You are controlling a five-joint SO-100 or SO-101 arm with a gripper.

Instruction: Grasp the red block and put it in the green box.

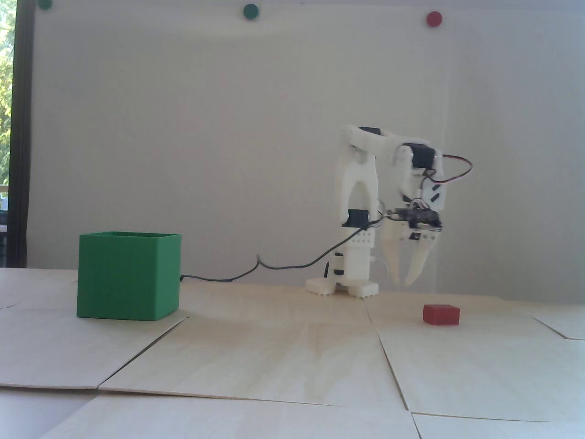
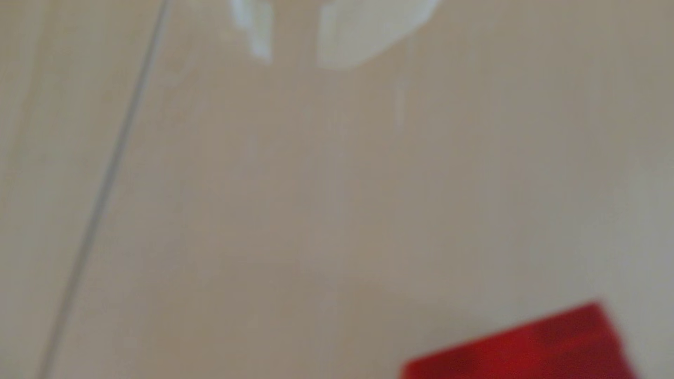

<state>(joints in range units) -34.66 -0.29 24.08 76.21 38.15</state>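
You had the white arm point(image 1: 365, 215) folded over itself beside the red block point(image 1: 441, 315), its gripper point(image 1: 402, 281) pointing down at the table point(image 1: 292, 356). In the fixed view the gripper hung above the table, up and to the left of the red block and farther back, not touching it. Its two fingers were shut, and nothing sat between them.

The red block lay flat on the pale wood panels, to the right of the arm's base in that view and nearer the camera. The green box point(image 1: 128, 276) stood upright on the table well apart from the block, far to its left past the arm's base, with its open top up. A black cable point(image 1: 256, 270) ran along the table from behind the box toward the arm.

Your wrist view was blurred. The fingertips point(image 2: 260, 40) came in from the top edge, over bare wood, and the red block point(image 2: 529, 346) sat at the lower right corner, well clear of them. A panel seam point(image 2: 105, 196) crossed the left side.
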